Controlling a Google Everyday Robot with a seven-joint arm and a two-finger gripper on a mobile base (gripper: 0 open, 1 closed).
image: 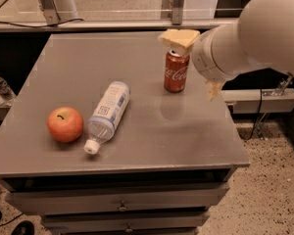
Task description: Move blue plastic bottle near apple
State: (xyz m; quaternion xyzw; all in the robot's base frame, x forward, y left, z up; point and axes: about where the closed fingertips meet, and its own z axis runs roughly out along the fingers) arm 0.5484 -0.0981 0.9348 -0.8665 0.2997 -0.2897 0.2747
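Observation:
The blue plastic bottle lies on its side on the grey table, white cap toward the front edge. The apple sits just left of it, a small gap between them. My gripper is raised at the right of the table, above and beside the red Coca-Cola can, well clear of the bottle. Its two yellowish fingers are spread apart: one fingertip sits over the can top, the other points down to the right. It holds nothing.
A red Coca-Cola can stands upright at the table's back right, right under my gripper. A small bottle stands off the table's left edge. Drawers are under the tabletop. My arm fills the upper right.

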